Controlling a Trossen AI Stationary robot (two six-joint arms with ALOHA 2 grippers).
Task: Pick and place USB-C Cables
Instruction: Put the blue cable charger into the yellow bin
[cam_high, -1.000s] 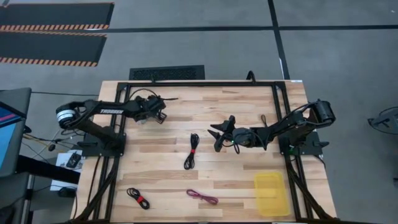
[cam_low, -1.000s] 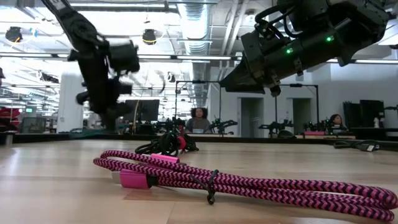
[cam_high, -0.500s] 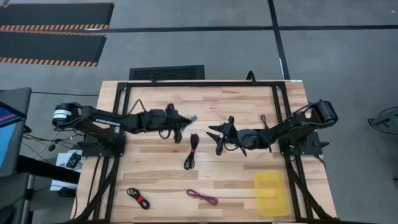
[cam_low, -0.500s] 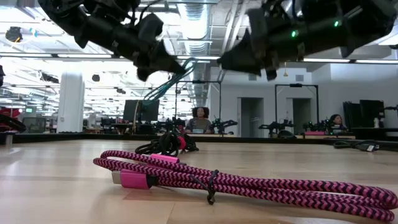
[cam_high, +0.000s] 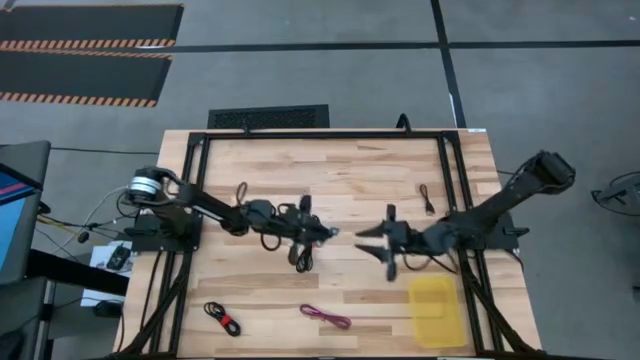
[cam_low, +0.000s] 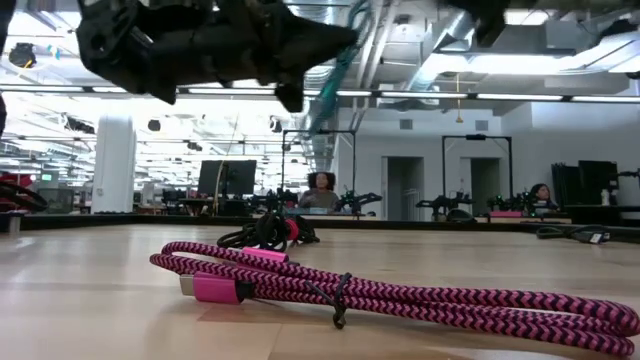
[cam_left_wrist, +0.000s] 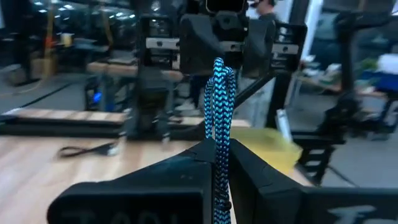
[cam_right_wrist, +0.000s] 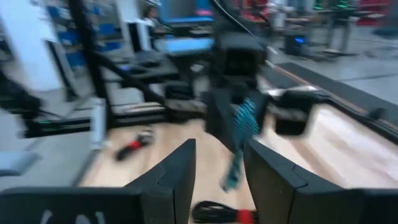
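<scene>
My left gripper (cam_high: 320, 232) is over the table's middle, shut on the teal cable (cam_left_wrist: 217, 93), which also shows in the low view (cam_low: 340, 60). My right gripper (cam_high: 385, 248) is open and faces it from the right, a short gap away, holding nothing. The black cable with a red band (cam_high: 303, 258) lies flat just below the left gripper. The black-red cable (cam_high: 222, 318) and the magenta cable (cam_high: 326, 316) lie near the near edge. The short black cable (cam_high: 426, 197) lies toward the far right. My left gripper pinches the teal cable between its two fingers (cam_left_wrist: 249, 180), the folded strands (cam_left_wrist: 217, 146) running out past the fingertips. The fingers come about level, pointing toward the table's right. The cable is lifted clear of the table, and its free end (cam_right_wrist: 231, 177) hangs down.
A translucent yellow tray (cam_high: 435, 310) sits at the near right, on the near side of my right gripper. A black frame (cam_high: 320, 135) runs along the table's edges. Bare wood lies between the two near cables and the tray.
My left gripper has swung from the far left to the table's middle, moving right and nearer, carrying the teal cable lifted. My right gripper has drawn back to the right and toward the near edge, closer to the yellow tray, staying open.
</scene>
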